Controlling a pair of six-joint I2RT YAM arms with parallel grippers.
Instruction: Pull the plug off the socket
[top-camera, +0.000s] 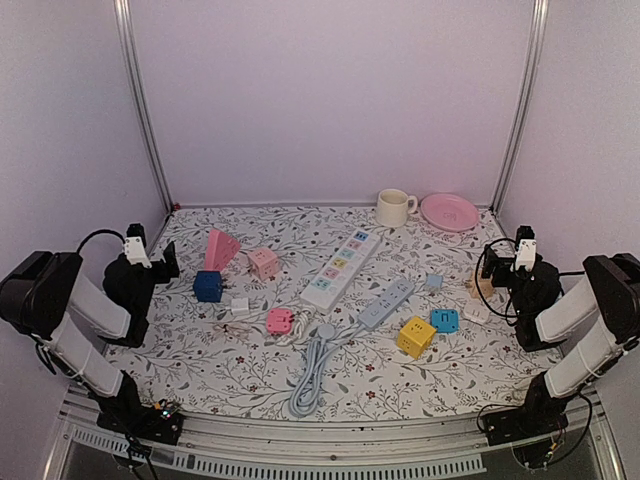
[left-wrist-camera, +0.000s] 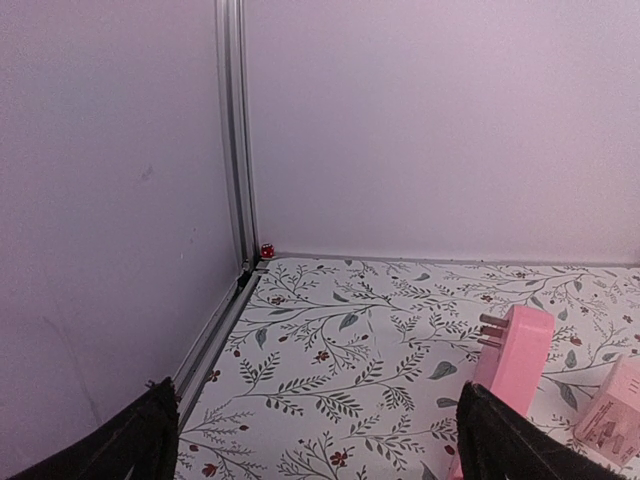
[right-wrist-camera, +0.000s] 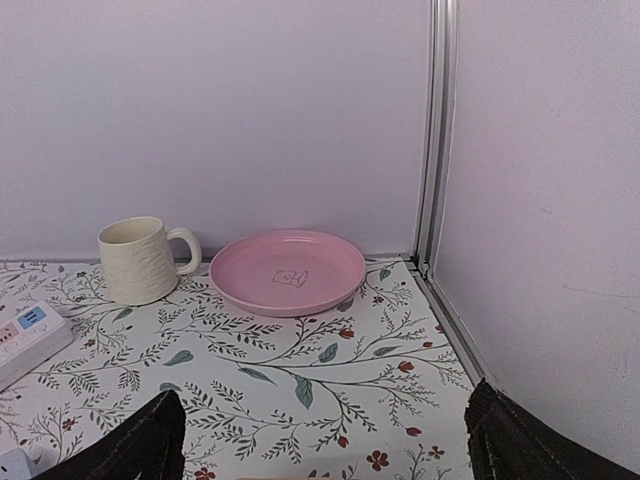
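A long white power strip (top-camera: 342, 268) and a grey power strip (top-camera: 387, 302) lie mid-table. A pink socket cube (top-camera: 280, 320) lies near a small white plug (top-camera: 239, 305), with white cable between them. I cannot tell which plug sits in a socket. My left gripper (top-camera: 165, 262) is open and empty at the left edge, near a pink wedge adapter (top-camera: 220, 248). In the left wrist view the gripper (left-wrist-camera: 315, 445) faces the far left corner, with the wedge (left-wrist-camera: 512, 350) at right. My right gripper (top-camera: 500, 255) is open and empty at the right edge, as the right wrist view (right-wrist-camera: 325, 445) shows.
A cream mug (top-camera: 394, 208) and a pink plate (top-camera: 449, 211) stand at the back right. A pink cube (top-camera: 263, 263), a dark blue cube (top-camera: 208, 286), a yellow cube (top-camera: 415, 336), a blue cube (top-camera: 444, 320) and a coiled grey cable (top-camera: 312, 375) lie around the strips.
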